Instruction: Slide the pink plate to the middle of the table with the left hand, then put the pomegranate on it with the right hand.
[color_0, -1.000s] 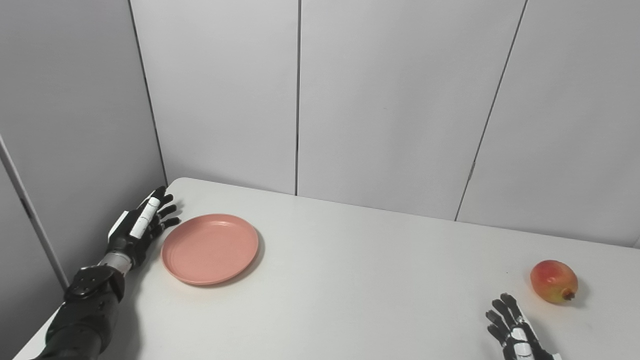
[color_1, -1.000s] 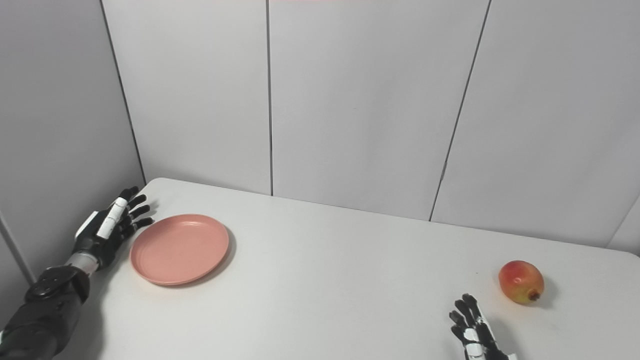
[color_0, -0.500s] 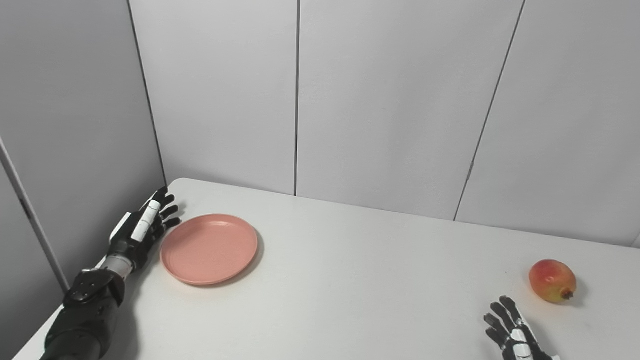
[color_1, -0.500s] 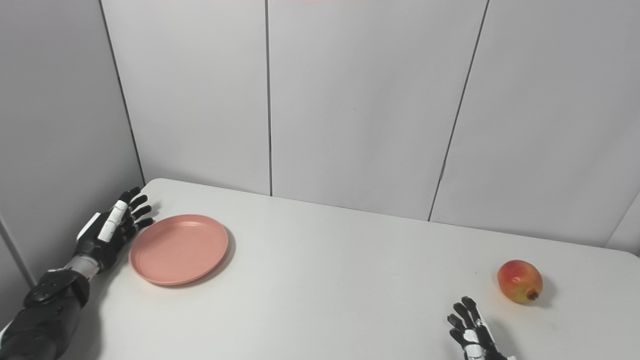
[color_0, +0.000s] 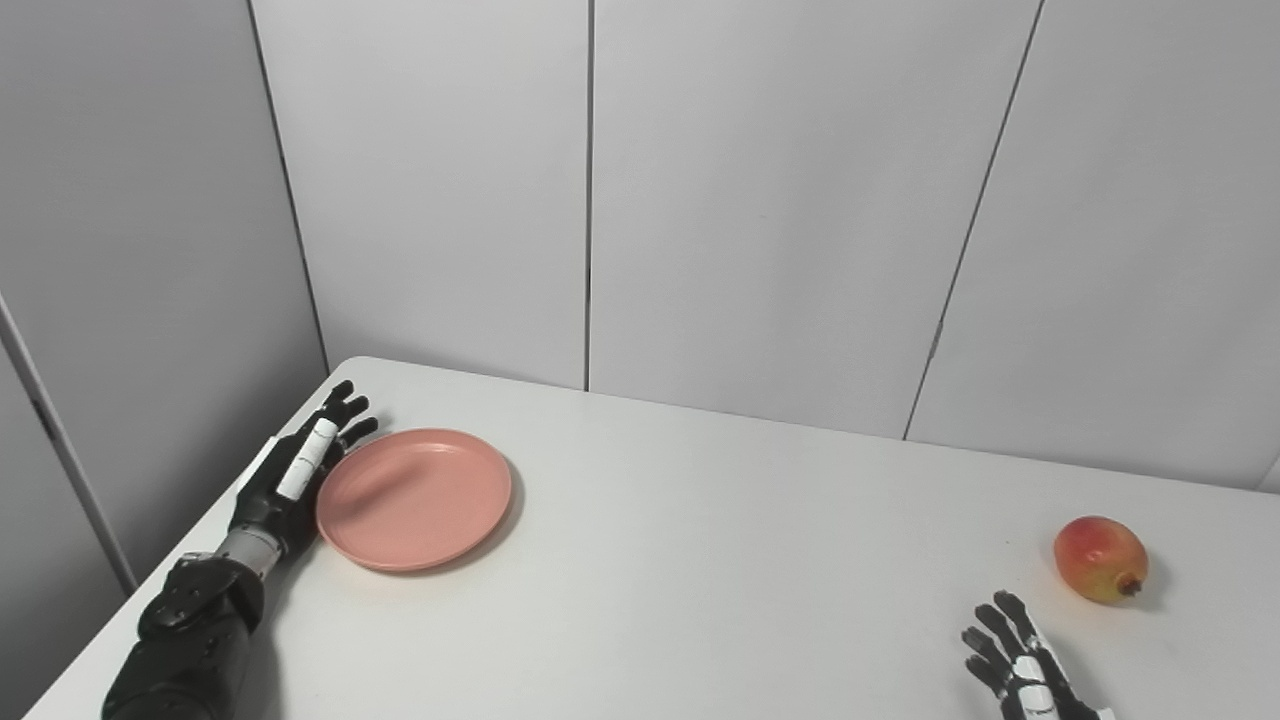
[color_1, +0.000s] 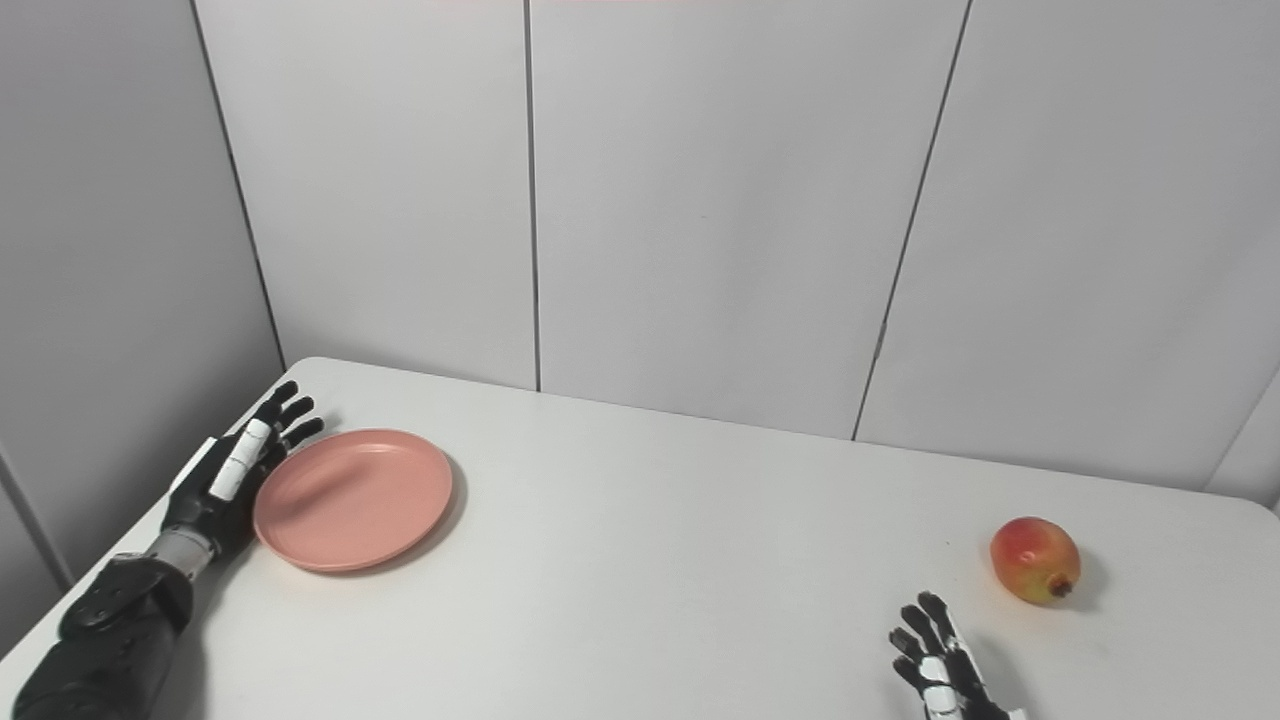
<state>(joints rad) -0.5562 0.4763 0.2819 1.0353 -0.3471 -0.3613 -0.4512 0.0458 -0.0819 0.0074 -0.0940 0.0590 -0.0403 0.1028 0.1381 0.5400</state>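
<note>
The left hand (color_0: 296, 478) is black, with a white segment on one finger and a silver wrist ring above a bulky black forearm. The right hand (color_1: 938, 662) is black too, with white patches on its back.

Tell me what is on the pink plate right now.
Nothing lies on the pink plate; its whole top face shows bare. The left hand is against its left rim, open. The pomegranate sits far right on the table, near the open right hand.
</note>
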